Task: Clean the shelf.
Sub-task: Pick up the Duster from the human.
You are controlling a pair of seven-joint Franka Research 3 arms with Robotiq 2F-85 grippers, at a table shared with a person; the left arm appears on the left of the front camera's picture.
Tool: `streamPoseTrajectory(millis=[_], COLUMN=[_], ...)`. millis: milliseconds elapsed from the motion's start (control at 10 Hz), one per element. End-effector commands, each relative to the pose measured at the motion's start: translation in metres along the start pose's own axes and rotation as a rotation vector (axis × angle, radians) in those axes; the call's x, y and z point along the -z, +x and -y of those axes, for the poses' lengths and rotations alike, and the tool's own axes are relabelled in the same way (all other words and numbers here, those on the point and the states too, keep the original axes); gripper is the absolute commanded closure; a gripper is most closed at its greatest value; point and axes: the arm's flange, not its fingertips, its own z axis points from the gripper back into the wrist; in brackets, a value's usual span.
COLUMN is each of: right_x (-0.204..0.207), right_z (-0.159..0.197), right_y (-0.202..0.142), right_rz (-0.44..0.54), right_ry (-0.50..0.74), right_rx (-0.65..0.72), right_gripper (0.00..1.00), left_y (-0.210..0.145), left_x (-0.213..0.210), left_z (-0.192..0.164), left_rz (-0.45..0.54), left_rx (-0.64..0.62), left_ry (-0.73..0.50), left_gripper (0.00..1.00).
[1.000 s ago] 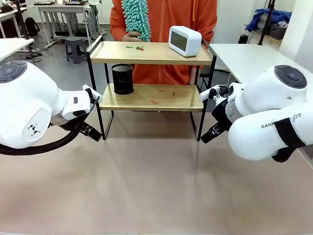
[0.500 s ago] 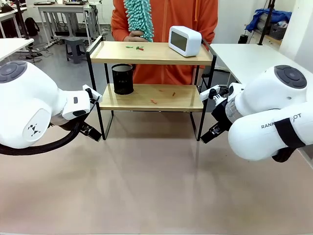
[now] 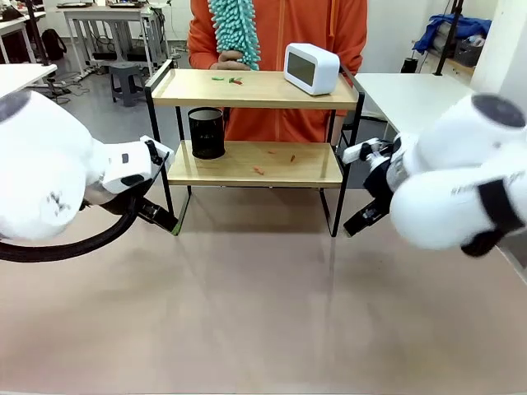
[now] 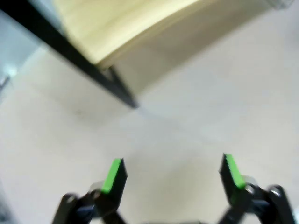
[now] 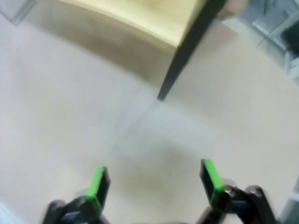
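The left fingers [image 4: 114,175] and right fingers [image 5: 99,186], spread wide and holding nothing, are starting to move beside the shelf [image 3: 263,92], so cleaning is just beginning.

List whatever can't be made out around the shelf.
Front view: the scraps on the shelf are too small to identify.
Front view: the duster is cut off by the upper edge.
Front view: the black cup hides its inside.
Left wrist view: the shelf leg is blurred.
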Motion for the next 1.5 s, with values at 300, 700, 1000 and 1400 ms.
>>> streamPoseTrajectory(millis=[300, 700, 1000, 1400], right_x=[-0.175, -0.111, -0.174, -0.174], right_z=[0.15, 0.22, 0.227, 0.227], right_y=[-0.055, -0.171, -0.168, -0.168], right_rz=[0.132, 0.408, 0.273, 0.273], right_ry=[0.652, 0.451, 0.774, 0.774], right_rx=[0.62, 1.146, 0.877, 0.877], right_gripper=[0.0, 0.0, 0.0, 0.0], left_y=[-0.069, -0.155, -0.156, -0.156], left_x=[-0.17, -0.127, -0.183, -0.183], left_z=[-0.134, -0.212, -0.207, -0.207], left_rz=[0.265, 0.494, 0.421, 0.421], left_rx=[-0.497, -1.069, -0.831, -0.831], left_ry=[-0.499, -0.524, -0.613, -0.613], left_gripper=[0.0, 0.0, 0.0, 0.0])
